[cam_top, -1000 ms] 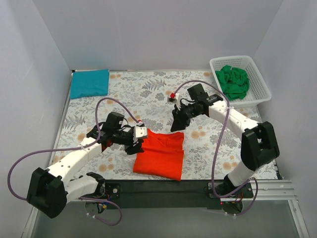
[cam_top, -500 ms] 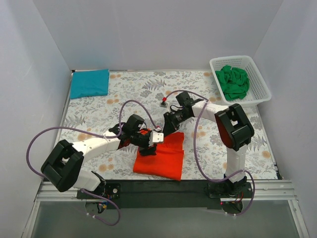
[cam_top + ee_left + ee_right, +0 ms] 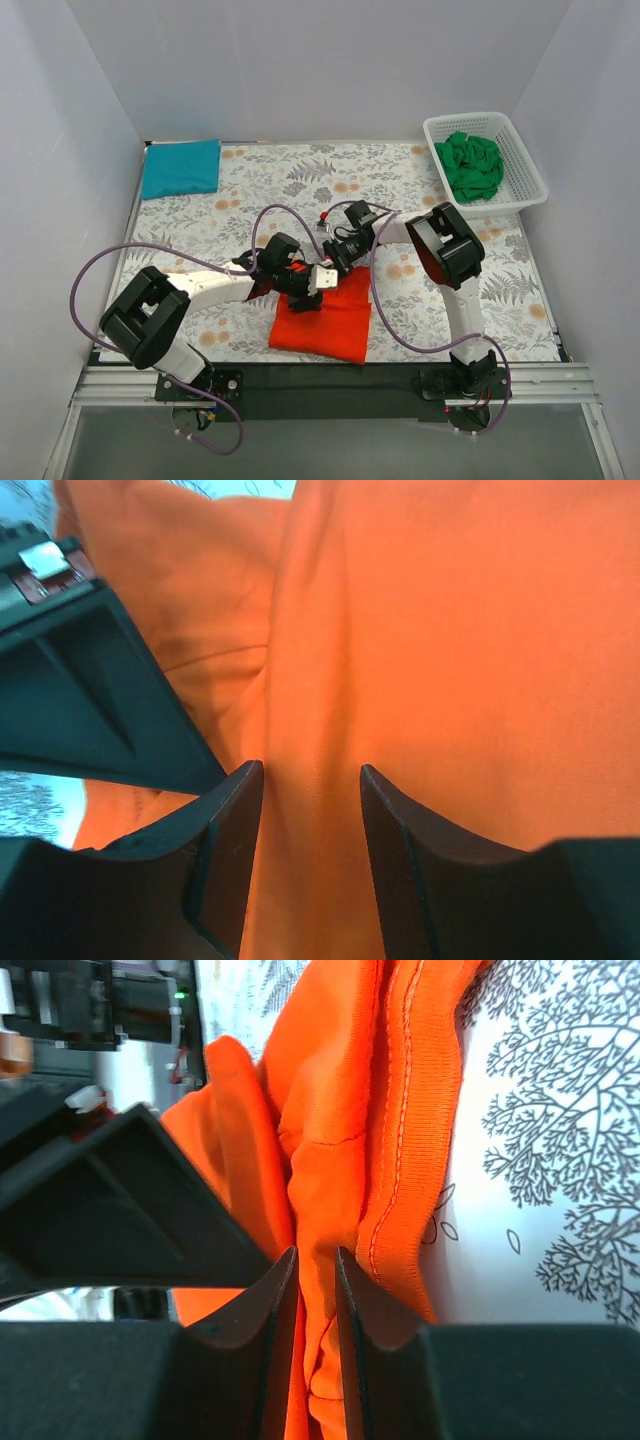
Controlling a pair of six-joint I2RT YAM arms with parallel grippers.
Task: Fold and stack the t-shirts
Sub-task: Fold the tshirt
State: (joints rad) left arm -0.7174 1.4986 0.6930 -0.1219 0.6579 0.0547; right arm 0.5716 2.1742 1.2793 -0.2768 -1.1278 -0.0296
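An orange t-shirt [image 3: 325,322] lies partly folded on the floral cloth near the front edge. My left gripper [image 3: 313,286] sits at its upper left; in the left wrist view [image 3: 312,770] the jaws stand a little apart with a ridge of orange cloth [image 3: 450,630] between them. My right gripper [image 3: 336,262] is at the shirt's top edge, close to the left one. In the right wrist view [image 3: 316,1252] its jaws are nearly closed, pinching a bunched fold of the orange shirt [image 3: 330,1080]. A folded blue t-shirt [image 3: 181,167] lies at the back left.
A white basket [image 3: 527,170] at the back right holds a crumpled green t-shirt [image 3: 471,165]. Grey walls close in the left, back and right. Purple cables loop from both arms above the table.
Both grippers have moved inward from the shirt's top corners toward each other, coming down onto the orange shirt. The right arm has swung left and folded up.
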